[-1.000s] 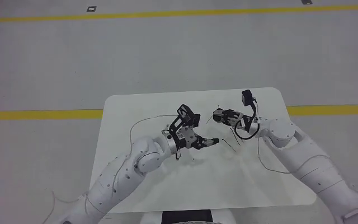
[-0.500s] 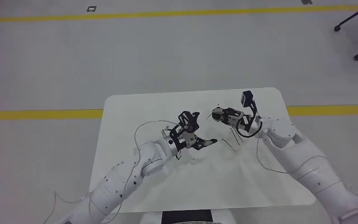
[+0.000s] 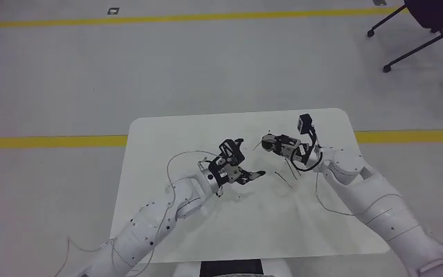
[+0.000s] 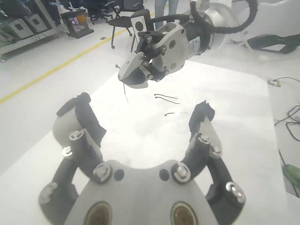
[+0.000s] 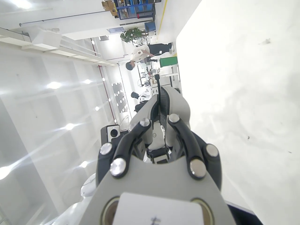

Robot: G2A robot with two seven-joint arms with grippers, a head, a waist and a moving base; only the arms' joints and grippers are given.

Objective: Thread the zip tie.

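My right gripper (image 3: 266,143) is shut on a thin black zip tie (image 4: 124,92) and hovers just above the white table (image 3: 173,138). The tie's head (image 5: 157,76) pokes out past the fingertips, and its tail hangs down toward the table. In its own wrist view the right gripper (image 5: 161,94) pinches the strap lengthwise between its pads. My left gripper (image 3: 255,174) stands open with nothing in it, a short way in front of the right one and facing it. The left wrist view has its own left gripper (image 4: 143,104) spread wide, and the right gripper (image 4: 133,80) beyond it.
Three loose black zip ties (image 4: 166,99) lie on the table between and just beyond the grippers, by the right arm (image 3: 284,176). Thin cables trail over the table near the left arm (image 3: 181,154) and the right arm (image 3: 325,202).
The left arm's wrist has turned and drawn back slightly, so its open gripper sits a bit nearer the left arm's side. The right gripper has kept its place with the tie.
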